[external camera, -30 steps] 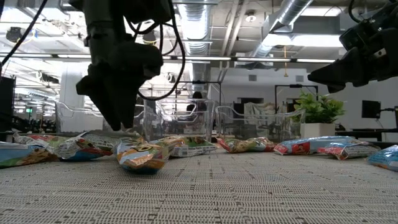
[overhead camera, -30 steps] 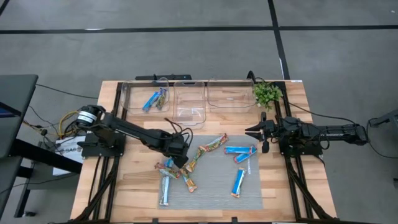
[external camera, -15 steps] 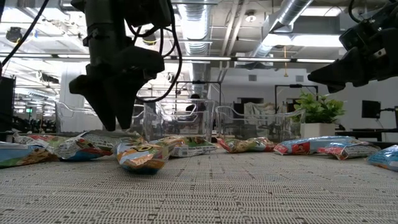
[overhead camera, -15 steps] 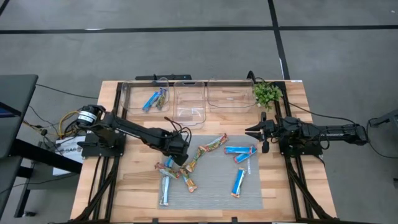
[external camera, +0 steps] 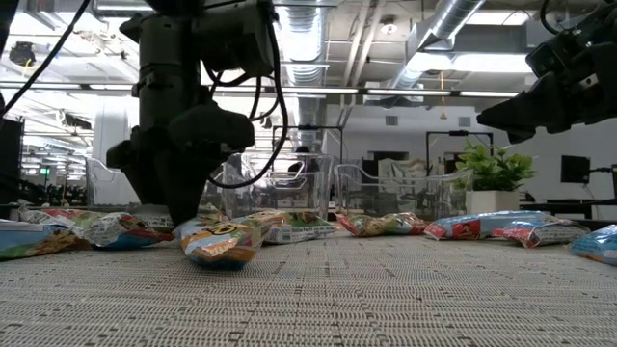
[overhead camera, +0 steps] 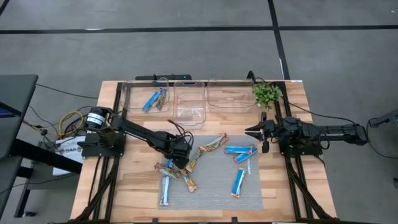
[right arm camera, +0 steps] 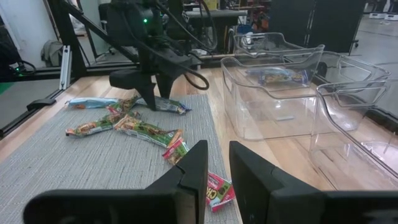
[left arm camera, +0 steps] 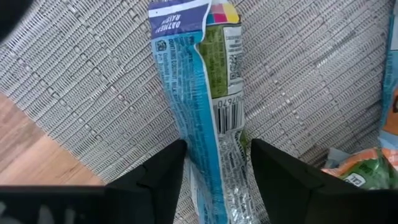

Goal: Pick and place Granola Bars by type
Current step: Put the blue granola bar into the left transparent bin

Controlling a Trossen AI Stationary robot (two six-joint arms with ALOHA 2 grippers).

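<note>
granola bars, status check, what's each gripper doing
Left gripper open, low, straddling a blue bar on the mat. Right gripper slightly open, parked at table's right. Nothing blocking.

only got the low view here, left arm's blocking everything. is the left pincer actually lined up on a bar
Observer: Yes. Its wrist view shows the left pincer open, one finger on each side of a blue-and-green bar lying on the woven mat.
Operator: ok any bars binned yet
Observer: From above, the left clear bin holds two bars.
Operator: and the right arm
Observer: The right pincer hovers at the table's right side, beside the small plant.
</note>
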